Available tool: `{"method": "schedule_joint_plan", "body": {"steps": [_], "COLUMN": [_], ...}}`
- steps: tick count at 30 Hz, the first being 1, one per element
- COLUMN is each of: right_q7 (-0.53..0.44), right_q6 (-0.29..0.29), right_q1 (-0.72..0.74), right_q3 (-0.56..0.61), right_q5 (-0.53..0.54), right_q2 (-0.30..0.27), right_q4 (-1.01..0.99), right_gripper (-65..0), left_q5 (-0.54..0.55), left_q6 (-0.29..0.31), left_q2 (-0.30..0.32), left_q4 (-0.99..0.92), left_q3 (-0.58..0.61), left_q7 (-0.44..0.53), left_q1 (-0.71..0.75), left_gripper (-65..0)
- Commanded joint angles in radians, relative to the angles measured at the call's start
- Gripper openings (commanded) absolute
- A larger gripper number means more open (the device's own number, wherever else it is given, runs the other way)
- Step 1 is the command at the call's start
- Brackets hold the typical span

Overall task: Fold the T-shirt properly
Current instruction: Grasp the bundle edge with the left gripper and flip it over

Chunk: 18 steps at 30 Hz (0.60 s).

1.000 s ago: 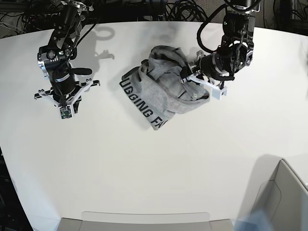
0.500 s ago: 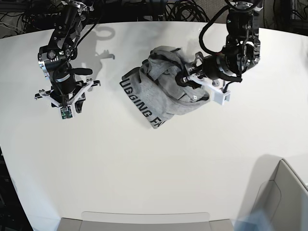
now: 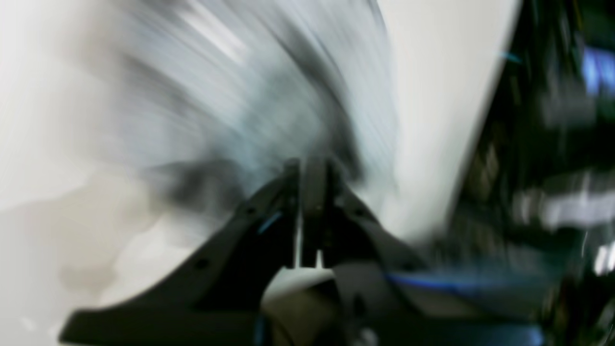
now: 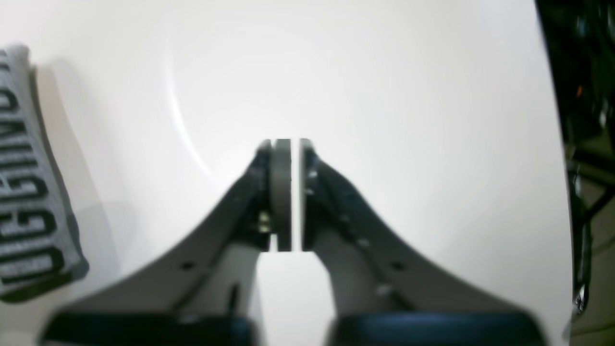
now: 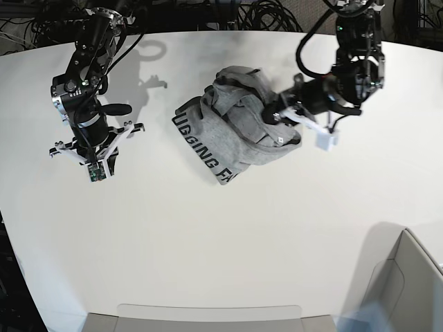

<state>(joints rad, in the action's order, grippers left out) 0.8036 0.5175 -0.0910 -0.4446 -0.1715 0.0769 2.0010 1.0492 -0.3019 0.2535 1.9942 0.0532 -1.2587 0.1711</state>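
Lying in a crumpled heap near the middle of the white table [image 5: 208, 235] is the soft grey T-shirt with black letters [image 5: 239, 131]. At its right edge, the left claw [image 5: 278, 115] is pinched shut, raised above the cloth; it holds nothing. The right claw [image 4: 287, 144] is closed on nothing, well apart from the shirt.

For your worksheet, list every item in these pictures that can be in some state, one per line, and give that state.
T-shirt: crumpled in a loose heap on the table, not folded, lettered edge facing out.
Left gripper: shut, above the heap's edge; it pinches no cloth.
Right gripper: shut, holding nothing, over bare table away from the shirt.
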Motion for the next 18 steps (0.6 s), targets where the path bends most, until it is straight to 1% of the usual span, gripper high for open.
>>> {"method": "schedule_joint_plan", "body": {"steps": [1,2,3,5,8,10,12,15,18], "right_q7": [-0.016,-0.014,-0.014,-0.014,-0.017,-0.017,-0.017,-0.017,-0.017], "right_q6": [0.022,0.040,0.056,0.071,0.076,0.077,0.077,0.079,0.079], "right_q1": [0.021,0.026,0.029,0.035,0.033,0.033,0.027,0.026,0.029], "right_q3": [-0.001,0.000,0.000,0.000,-0.004,-0.007,-0.006,-0.001,0.000], "right_q5": [0.008,0.008,0.008,0.008,0.008,0.008,0.008,0.008,0.008], "right_q2": [-0.001,-0.001,0.001,-0.001,-0.001,-0.004,-0.012,-0.012,-0.009], "right_q4": [0.014,0.014,0.014,0.014,0.014,0.013,0.013,0.013,0.013], "right_gripper": [-65.0,-65.0,-65.0,-65.0,-65.0,-65.0,-65.0,-65.0,-65.0], "left_q5": [0.032,0.029,0.019,-0.051,-0.143,-0.191,-0.237,-0.287,-0.300], "left_q6": [-0.012,-0.016,-0.016,-0.018,-0.018,-0.015,-0.012,-0.010,-0.010], "left_q2": [0.007,0.010,0.011,0.010,0.013,0.017,0.037,0.057,0.073], "left_q4": [0.010,0.000,-0.019,-0.082,-0.177,-0.233,-0.281,-0.344,-0.381], "left_q3": [0.093,0.155,0.192,0.230,0.231,0.231,0.231,0.231,0.231], "left_q7": [-0.019,-0.011,-0.006,-0.011,-0.025,-0.052,-0.085,-0.098,-0.097], "left_q1": [-0.038,-0.068,-0.084,-0.097,-0.098,-0.103,-0.109,-0.190,-0.281], "left_gripper": [-65.0,-65.0,-65.0,-65.0,-65.0,-65.0,-65.0,-65.0,-65.0]}}
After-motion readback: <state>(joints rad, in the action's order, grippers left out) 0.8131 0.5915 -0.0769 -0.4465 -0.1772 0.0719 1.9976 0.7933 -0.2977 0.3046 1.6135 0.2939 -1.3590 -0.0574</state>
